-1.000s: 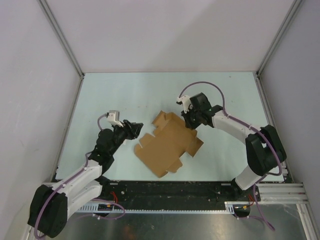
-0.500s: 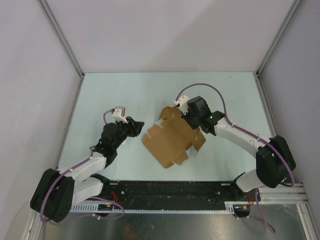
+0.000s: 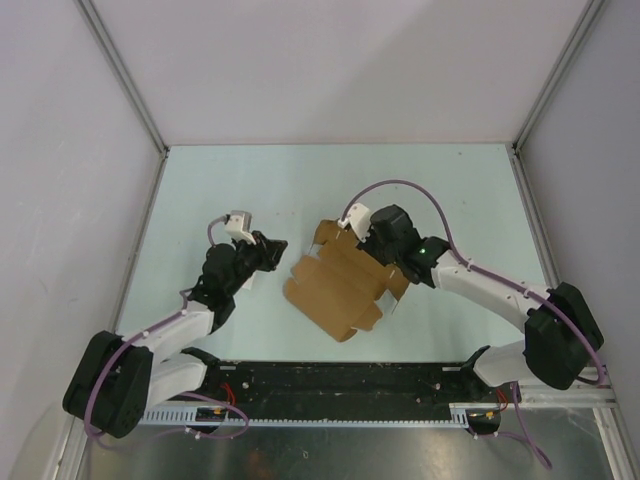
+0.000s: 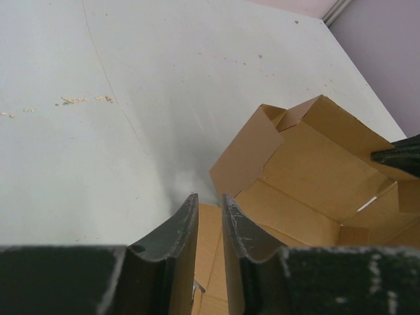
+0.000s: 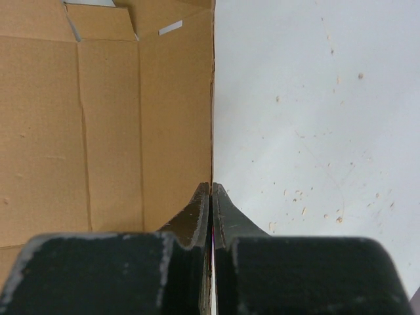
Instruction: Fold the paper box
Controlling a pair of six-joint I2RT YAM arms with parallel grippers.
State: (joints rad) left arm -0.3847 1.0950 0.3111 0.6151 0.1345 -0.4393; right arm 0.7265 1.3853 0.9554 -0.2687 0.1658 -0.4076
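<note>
While right gripper point(image 5: 211, 197) pinches the brown creased-cardboard paper box point(image 3: 335, 285) mid-frame, left gripper point(image 4: 209, 198) gapes narrowly, empty; next: clamp its near edge, fold.

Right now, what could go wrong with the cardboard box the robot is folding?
1. The right arm has its jaws shut on just the thin edge of the paper box, which is partly lifted. That edge could slip out or tear.
2. The left arm has its jaws only narrowly apart, right beside a raised flap. They might bump the flap and shove the box sideways instead of catching it.
</note>
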